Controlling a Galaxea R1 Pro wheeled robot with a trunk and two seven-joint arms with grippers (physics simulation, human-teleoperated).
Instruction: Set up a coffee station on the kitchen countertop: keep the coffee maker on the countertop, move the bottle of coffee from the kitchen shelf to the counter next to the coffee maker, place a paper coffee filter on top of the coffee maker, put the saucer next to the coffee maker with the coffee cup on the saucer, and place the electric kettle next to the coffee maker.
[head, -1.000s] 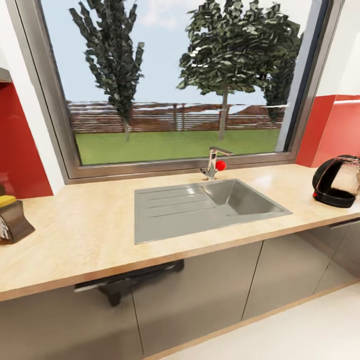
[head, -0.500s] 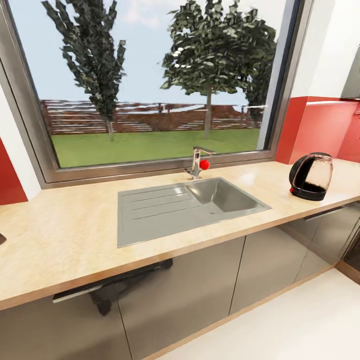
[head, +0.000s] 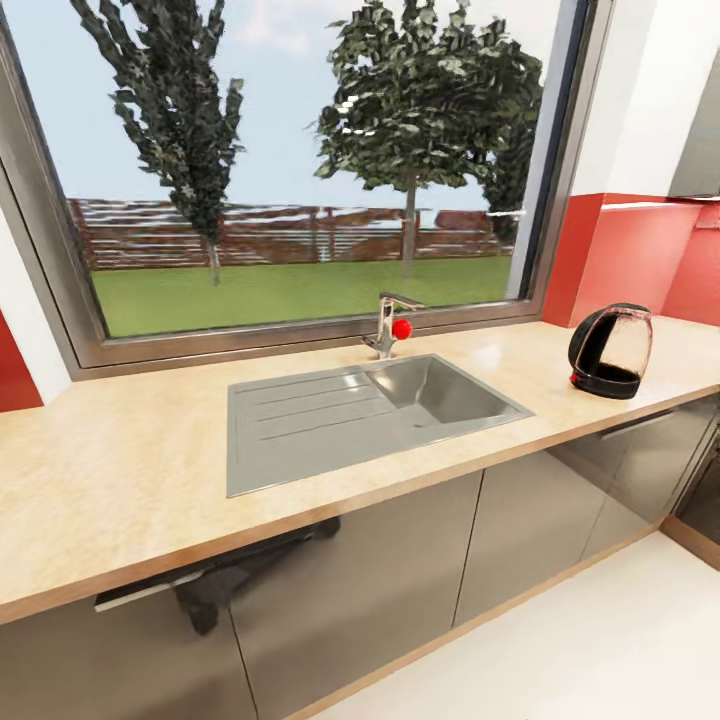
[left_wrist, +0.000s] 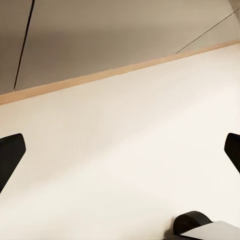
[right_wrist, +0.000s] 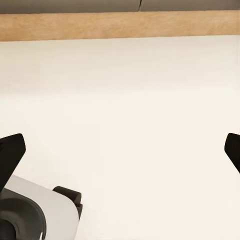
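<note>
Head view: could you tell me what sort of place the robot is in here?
A home kitchen, rendered in simulation: a light-wood countertop with a steel sink under a large window, and an electric kettle.

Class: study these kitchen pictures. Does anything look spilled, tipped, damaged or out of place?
Nothing stands out. The rounded smoky electric kettle stands upright on the light-wood countertop, right of the steel sink.

Kitchen countertop (head: 130, 470) of light grained wood over grey cabinet fronts (head: 370, 590), with a steel sink (head: 350, 415) set into its middle, a tap (head: 388, 325) behind the basin, and the electric kettle (head: 610, 350) standing upright near its right end.
</note>
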